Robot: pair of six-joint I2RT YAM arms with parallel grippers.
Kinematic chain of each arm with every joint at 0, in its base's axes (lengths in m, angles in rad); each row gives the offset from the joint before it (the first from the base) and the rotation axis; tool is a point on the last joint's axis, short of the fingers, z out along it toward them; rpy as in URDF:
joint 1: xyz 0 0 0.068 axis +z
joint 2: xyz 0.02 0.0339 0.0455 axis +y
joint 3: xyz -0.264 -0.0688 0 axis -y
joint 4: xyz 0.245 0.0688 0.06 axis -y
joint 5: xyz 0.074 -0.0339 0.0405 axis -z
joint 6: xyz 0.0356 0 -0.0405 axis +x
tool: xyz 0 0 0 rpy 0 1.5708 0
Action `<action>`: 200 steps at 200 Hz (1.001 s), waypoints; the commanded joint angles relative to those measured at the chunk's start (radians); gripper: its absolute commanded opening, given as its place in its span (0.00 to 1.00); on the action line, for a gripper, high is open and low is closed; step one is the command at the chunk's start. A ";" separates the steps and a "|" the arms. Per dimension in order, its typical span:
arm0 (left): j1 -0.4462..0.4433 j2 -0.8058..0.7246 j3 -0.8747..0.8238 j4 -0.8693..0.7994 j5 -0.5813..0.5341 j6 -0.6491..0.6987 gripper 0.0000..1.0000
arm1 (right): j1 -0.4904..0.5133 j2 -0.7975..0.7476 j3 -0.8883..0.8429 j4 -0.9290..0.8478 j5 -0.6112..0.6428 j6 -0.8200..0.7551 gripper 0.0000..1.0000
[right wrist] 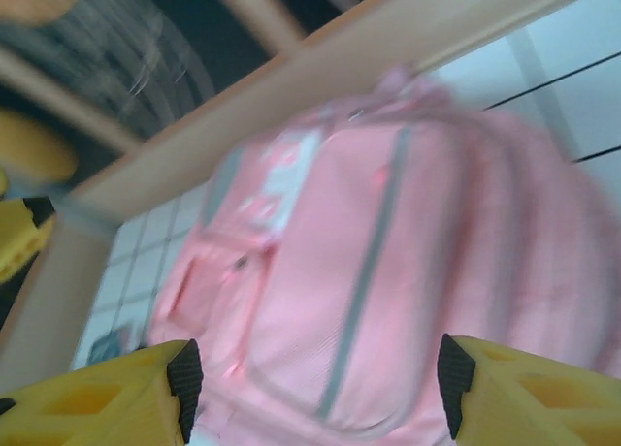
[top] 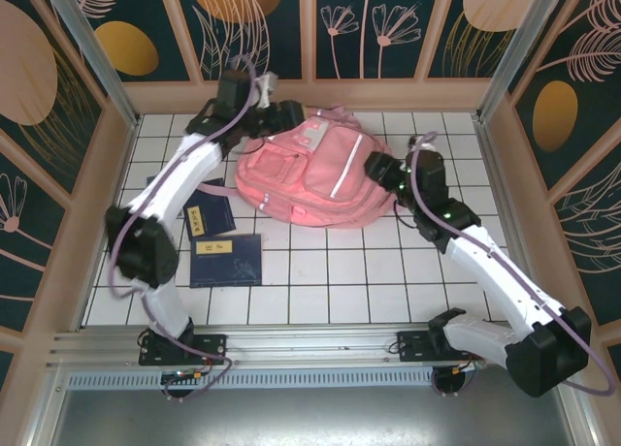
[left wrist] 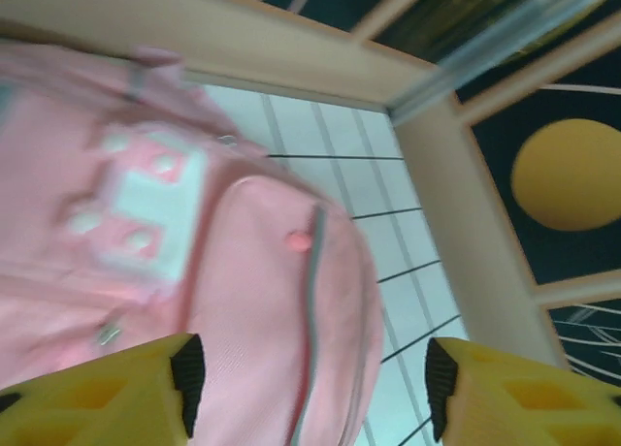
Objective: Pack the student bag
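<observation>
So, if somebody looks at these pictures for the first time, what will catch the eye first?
The big pink student bag, lying at the far middle of the white tiled table, dominates the scene. The left gripper and the right gripper hang close over it from either side, both with yellow jaws open. Two dark blue books lie flat on the tiles to the bag's left.

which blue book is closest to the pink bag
The farther blue book, right beside the student bag; the nearer blue book lies closer to the arm bases.
</observation>
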 commanded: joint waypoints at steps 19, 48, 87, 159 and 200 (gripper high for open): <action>0.148 -0.535 -0.538 0.048 -0.220 -0.152 0.80 | 0.160 0.187 0.050 0.088 -0.363 -0.187 0.69; 0.156 -0.694 -0.751 -0.202 -0.443 -0.411 0.89 | 0.277 0.470 0.231 0.019 -0.391 -0.276 0.70; 0.156 -0.859 -0.964 -0.338 -0.489 -0.631 0.90 | 0.367 0.783 0.478 -0.034 -0.395 -0.314 0.74; 0.157 -1.026 -1.218 -0.347 -0.401 -0.767 0.90 | 0.437 1.121 0.797 -0.187 -0.494 -0.407 0.76; 0.157 -1.063 -1.375 -0.196 -0.335 -0.803 0.89 | 0.440 1.198 0.851 -0.253 -0.555 -0.447 0.76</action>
